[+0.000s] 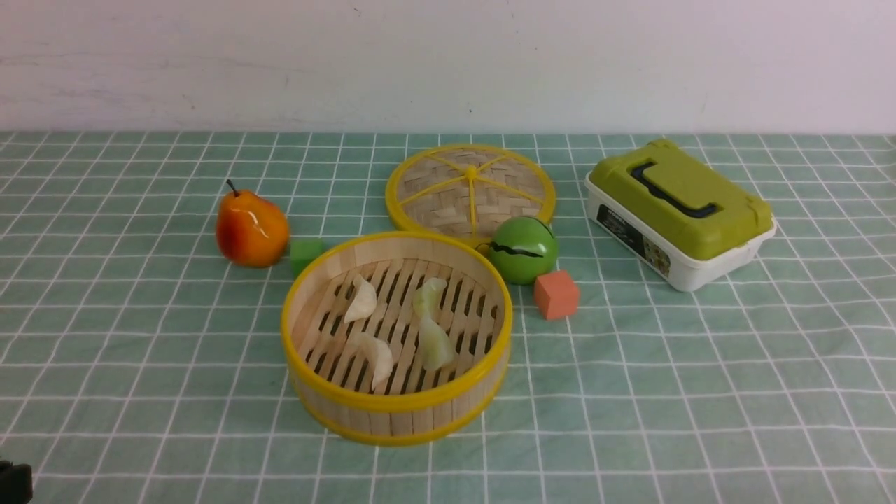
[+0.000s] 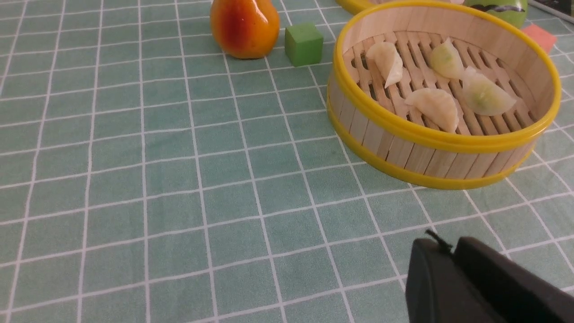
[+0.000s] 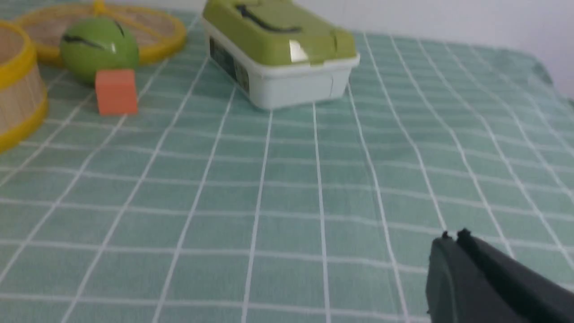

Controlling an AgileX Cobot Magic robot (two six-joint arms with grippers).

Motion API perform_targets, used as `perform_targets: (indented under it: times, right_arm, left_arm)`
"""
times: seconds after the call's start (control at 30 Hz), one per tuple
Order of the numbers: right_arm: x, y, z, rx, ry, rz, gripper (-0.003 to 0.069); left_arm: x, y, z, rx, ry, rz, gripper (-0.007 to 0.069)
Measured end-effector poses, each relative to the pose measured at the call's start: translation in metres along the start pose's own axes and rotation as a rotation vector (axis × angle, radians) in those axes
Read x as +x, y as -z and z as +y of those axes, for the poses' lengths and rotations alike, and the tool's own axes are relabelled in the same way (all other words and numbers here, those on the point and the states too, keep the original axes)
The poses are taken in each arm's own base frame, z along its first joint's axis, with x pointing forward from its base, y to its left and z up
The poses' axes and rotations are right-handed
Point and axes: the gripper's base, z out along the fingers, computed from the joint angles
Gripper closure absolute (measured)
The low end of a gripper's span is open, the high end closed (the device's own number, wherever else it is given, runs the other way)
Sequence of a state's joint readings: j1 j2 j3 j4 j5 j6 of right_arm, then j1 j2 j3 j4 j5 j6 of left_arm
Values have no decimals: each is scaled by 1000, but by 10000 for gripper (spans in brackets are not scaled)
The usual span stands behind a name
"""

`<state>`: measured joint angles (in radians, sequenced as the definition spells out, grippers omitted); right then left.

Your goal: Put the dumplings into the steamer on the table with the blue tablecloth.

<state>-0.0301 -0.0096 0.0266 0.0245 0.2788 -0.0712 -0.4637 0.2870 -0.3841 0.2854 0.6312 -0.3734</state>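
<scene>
Surface: table (image 1: 700, 392) fully covered by the blue tablecloth (image 1: 140, 336), a soft teal-green cloth with thin white lines making small squares; behind it stands a plain white wall (image 1: 448, 63).
Left gripper (image 2: 453, 255): matte black, seen at the edge of the left wrist view; the two fingers lie together with only a thin seam between them, nothing is in them. It hangs over bare cloth, near the steamer but apart from it.
Right gripper (image 3: 453, 237): matte black, fingers pressed together, clenched on nothing, over bare cloth and well apart from all objects.
Steamer (image 1: 396, 413): round basket, wall of pale vertical wood strips, smooth yellow rims above and below, floor of slats with dark gaps. It stands at the middle of the table.
Dumplings (image 1: 434, 343): four small crescents, waxy and half-transparent, all lying on the slatted floor inside the steamer. Two are cream, two faintly green; the two green ones touch each other.
Green cube (image 1: 306, 253): matte, sharp edges, between the steamer and the pear.
Pear (image 1: 250, 227): glossy, orange-red, with a dark stem, just beside the green cube.
Lid (image 1: 470, 187): flat woven disc with yellow rim and yellow spokes, behind the steamer.
Green ball (image 1: 522, 248): shiny, with a dark zigzag line, touching the lid's edge.
Orange cube (image 1: 556, 295): matte, just beside the ball.
Box (image 1: 679, 213): white plastic body, olive-green lid with dark handle, well apart on the right side.
</scene>
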Motion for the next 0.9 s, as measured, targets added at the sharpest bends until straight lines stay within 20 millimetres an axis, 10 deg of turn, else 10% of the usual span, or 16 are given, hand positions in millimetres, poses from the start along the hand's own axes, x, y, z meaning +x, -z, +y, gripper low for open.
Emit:
perform_targets:
  times: [0.9]
  right_arm:
    - [6,1,0,-5,-7,89,657]
  left_arm:
    - [0,0,0,-1,-1,0,542]
